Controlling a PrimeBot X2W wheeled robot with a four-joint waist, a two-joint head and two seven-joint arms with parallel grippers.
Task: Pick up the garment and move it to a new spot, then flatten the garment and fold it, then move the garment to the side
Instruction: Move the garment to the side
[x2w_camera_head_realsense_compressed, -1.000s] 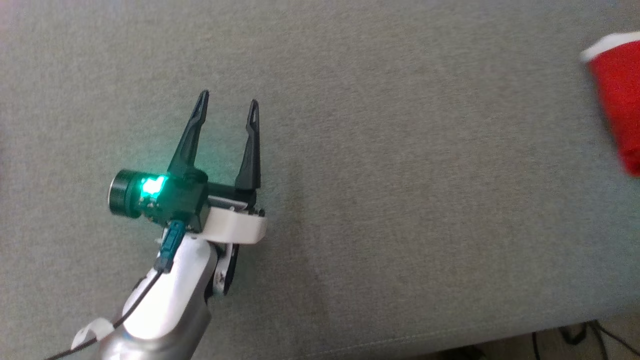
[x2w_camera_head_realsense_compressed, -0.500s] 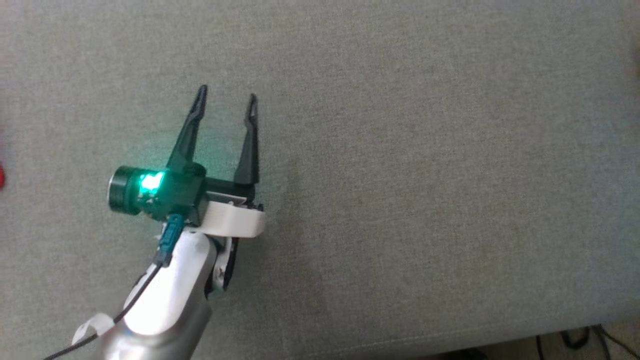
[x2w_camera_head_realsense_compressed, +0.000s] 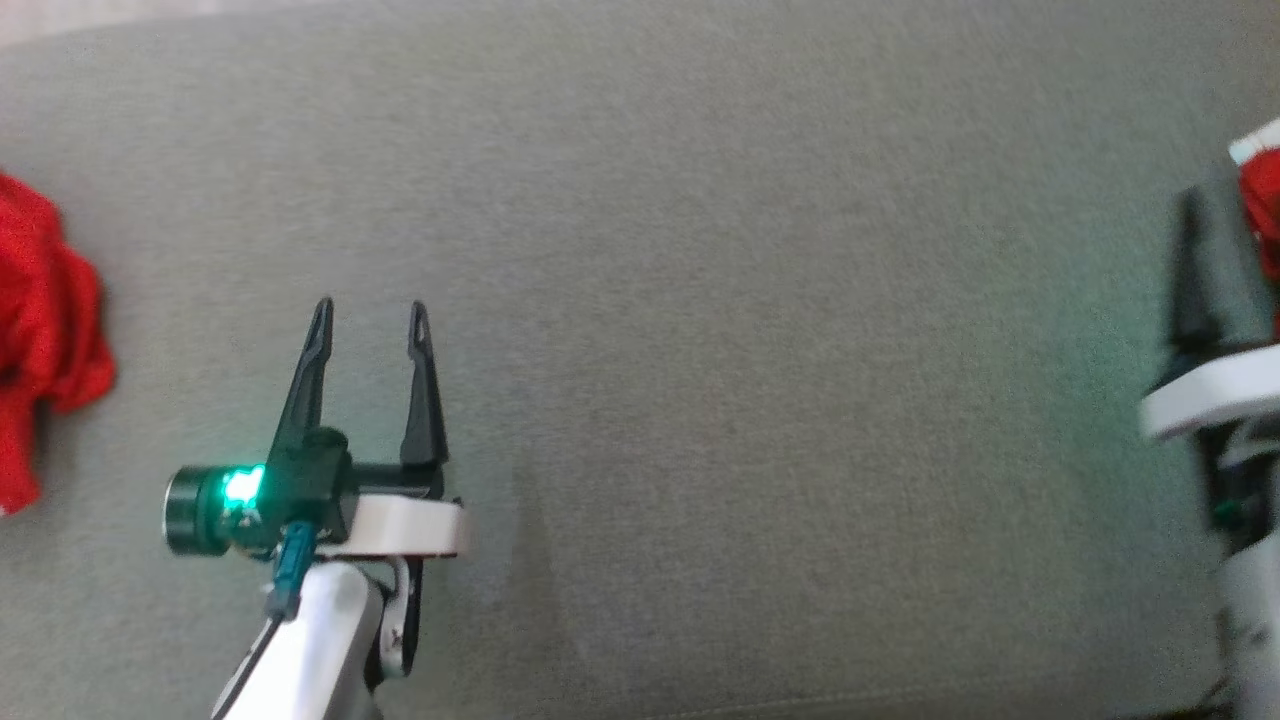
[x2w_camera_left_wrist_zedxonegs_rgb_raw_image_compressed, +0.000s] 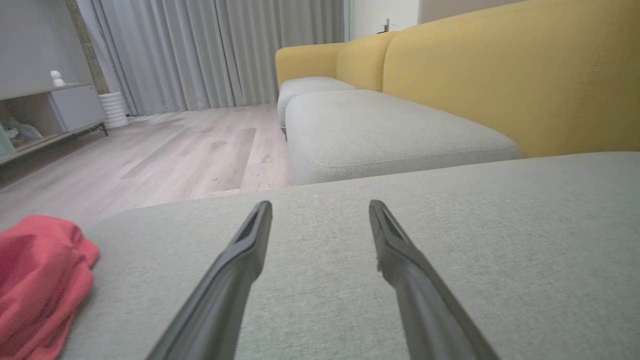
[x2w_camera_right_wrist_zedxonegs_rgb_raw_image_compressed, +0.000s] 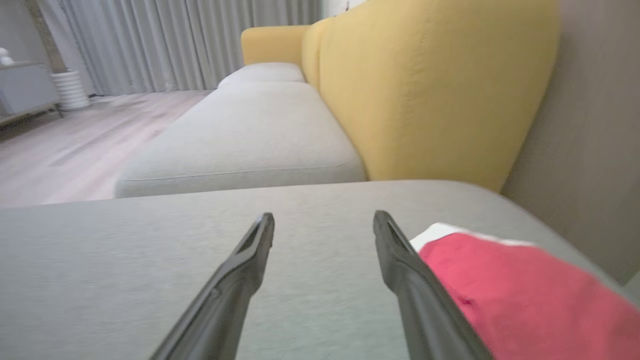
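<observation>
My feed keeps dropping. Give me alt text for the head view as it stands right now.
The left gripper is open and empty over a grey cushion. A crumpled red garment lies at the left edge; at the right edge the blurred right gripper sits beside red cloth with a white edge.
</observation>
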